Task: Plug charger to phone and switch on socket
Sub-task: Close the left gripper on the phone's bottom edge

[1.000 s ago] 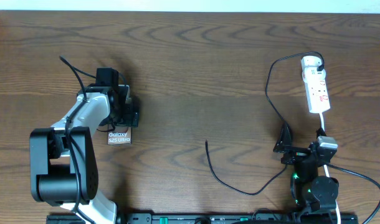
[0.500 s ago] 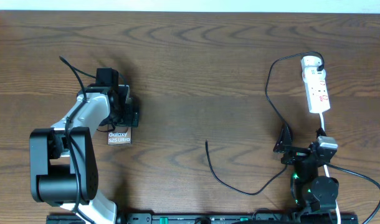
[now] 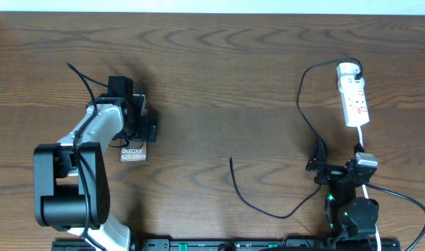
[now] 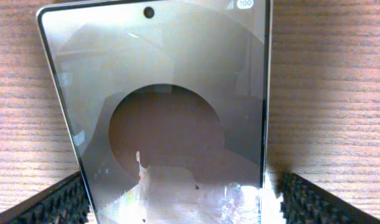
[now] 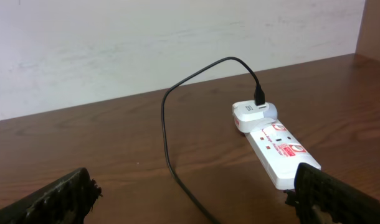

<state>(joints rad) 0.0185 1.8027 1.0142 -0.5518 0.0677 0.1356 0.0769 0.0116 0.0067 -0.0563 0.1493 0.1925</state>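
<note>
You see the phone (image 3: 134, 154) flat on the table (image 3: 219, 70) at left, mostly hidden under the left tool (image 3: 138, 125), only its lettered end showing, jaws wide astride it; charger (image 5: 165, 134) tip loose mid-table, plug in the socket (image 3: 354, 97) far right, right tool (image 5: 193, 183) wide, empty.

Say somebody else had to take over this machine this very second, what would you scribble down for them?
Left claw: open, straddling the phone, which lies flat at the left.
Right claw: open, empty, facing the socket at the right.
Charger: its plug end sits at the socket's far end; its free tip lies in the middle, well away from the phone.
Done: only the socket end is plugged.
Left: bring tip and phone together, plug in, and switch the socket on. I can't tell whether it is already on.
</note>
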